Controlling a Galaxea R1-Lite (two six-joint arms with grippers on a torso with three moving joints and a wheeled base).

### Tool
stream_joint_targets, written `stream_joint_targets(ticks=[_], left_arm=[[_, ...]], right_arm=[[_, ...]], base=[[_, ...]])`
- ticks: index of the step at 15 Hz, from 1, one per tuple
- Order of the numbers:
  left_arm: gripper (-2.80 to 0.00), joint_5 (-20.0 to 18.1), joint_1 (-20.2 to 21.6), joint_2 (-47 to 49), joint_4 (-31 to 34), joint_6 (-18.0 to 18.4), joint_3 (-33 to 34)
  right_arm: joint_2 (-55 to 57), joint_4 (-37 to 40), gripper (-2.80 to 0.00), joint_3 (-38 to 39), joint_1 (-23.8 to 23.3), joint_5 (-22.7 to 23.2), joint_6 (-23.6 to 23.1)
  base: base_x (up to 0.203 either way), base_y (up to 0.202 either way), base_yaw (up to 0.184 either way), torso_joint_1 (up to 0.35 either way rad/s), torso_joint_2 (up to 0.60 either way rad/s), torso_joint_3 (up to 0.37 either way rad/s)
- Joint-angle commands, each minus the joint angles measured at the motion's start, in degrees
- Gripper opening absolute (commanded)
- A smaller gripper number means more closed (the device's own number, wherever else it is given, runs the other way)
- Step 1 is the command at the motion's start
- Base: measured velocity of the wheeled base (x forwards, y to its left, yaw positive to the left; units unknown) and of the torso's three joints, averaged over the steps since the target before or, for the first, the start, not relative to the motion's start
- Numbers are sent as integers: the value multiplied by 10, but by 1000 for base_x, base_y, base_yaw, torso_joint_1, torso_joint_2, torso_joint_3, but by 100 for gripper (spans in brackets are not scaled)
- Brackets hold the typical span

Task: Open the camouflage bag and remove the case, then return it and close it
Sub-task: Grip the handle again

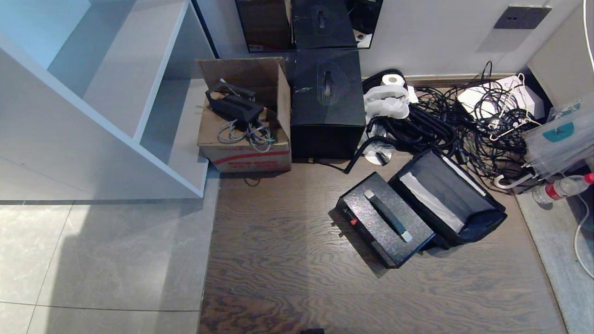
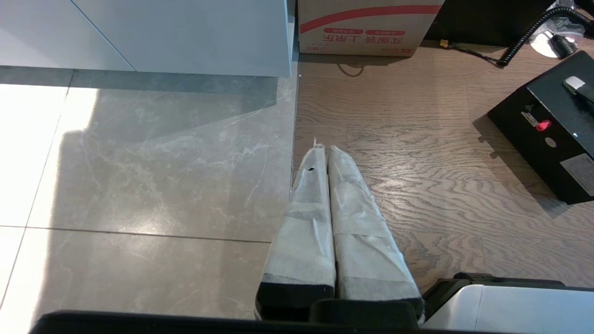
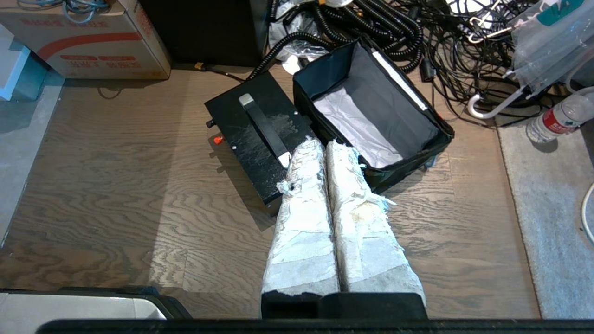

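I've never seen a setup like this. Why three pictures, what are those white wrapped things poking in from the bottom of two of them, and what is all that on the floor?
All three pictures are the same moment, seen by three cameras on one two-armed robot. The wide one looks down from its head; neither arm shows there. The other two sit on the wrists, just behind the fingers. The white wrapped prongs are those fingers: the left gripper and the right gripper, both pressed shut and holding nothing.

On the wooden floor lies the case, a glittery black flat box with a handle and a red latch. Right beside it stands the camouflage bag, open, grey inside and empty. Behind them are a tall black box, a cardboard box of cables, a tangle of black cables and a water bottle.
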Motion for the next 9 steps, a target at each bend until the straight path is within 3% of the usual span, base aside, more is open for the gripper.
stream_joint_targets(ticks=[1,9], left_arm=[[-280,0,0,0,0,0,0],[-280,0,0,0,0,0,0]], right_arm=[[2,-1,-280,23,0,0,-1],[2,-1,-280,23,0,0,-1]], base=[[0,0,0,0,0,0],[0,0,0,0,0,0]])
